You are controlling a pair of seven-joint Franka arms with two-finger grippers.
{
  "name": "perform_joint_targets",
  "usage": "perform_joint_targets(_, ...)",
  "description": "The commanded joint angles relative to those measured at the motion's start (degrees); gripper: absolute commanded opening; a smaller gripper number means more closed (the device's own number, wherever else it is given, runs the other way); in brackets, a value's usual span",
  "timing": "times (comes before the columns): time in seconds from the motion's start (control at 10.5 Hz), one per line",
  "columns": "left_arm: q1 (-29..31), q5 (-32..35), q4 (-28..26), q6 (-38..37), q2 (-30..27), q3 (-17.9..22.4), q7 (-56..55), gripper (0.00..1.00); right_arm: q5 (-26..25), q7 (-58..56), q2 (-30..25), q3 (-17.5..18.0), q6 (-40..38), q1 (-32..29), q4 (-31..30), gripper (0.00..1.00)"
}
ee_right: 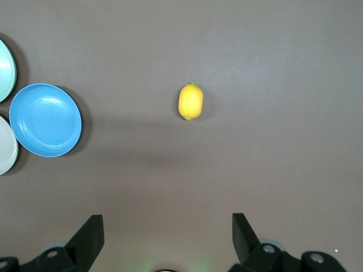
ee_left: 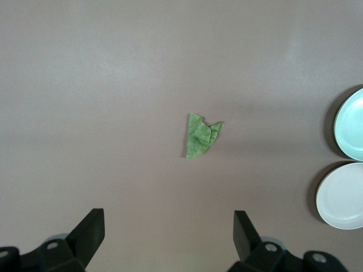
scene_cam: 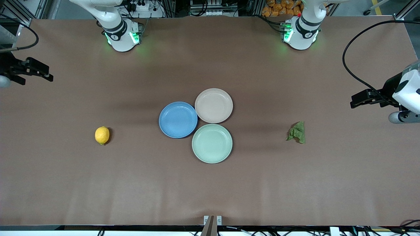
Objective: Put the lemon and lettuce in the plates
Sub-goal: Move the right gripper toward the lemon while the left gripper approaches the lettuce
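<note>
The yellow lemon (scene_cam: 102, 135) lies on the table toward the right arm's end, also in the right wrist view (ee_right: 190, 101). The green wrinkly lettuce (scene_cam: 297, 132) lies toward the left arm's end, also in the left wrist view (ee_left: 201, 136). The blue plate (scene_cam: 178, 119) and the beige-pink plate (scene_cam: 214, 105) sit empty at the table's middle, touching each other. My right gripper (scene_cam: 49, 73) (ee_right: 168, 235) is open and empty, up over the table's right-arm end. My left gripper (scene_cam: 351, 101) (ee_left: 168, 232) is open and empty, up over the left-arm end.
A pale mint-green plate (scene_cam: 212, 143) sits empty against the other two, nearest the front camera. The brown table (scene_cam: 210, 190) has bare surface around the lemon and the lettuce. A black cable (scene_cam: 347, 65) loops above the left arm's end.
</note>
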Motion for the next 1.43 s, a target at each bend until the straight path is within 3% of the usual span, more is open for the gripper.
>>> perform_joint_targets(0.0,-0.55,0.9,1.02,-0.03,0.37,0.45,1.17,1.0,-0.65,0.64,-1.07,0.59,-1.96,-0.41,0.16,1.0)
perform_joint_targets(0.29,-0.55,0.9,1.02,0.06,0.37,0.54,1.35,1.0,-0.65,0.64,-1.95,0.59,-4.18,-0.41,0.78,1.0)
perform_joint_targets(0.57,-0.47,0.73,0.49,1.11,1.76,0.62,1.43,1.0,-0.65,0.64,-1.34,0.59,0.01,-0.41,-0.44,1.0)
perform_joint_targets(0.95,-0.55,-1.99,-0.04,6.11,10.63,0.1,1.43,1.0,-0.65,0.64,4.79,0.59,6.18,-0.32,-3.96,1.0)
perform_joint_targets(1.33,-4.16,-2.17,-9.05,23.56,20.83,-0.87,1.35,1.0,-0.56,0.38,11.31,0.33,15.39,0.21,-7.64,1.0)
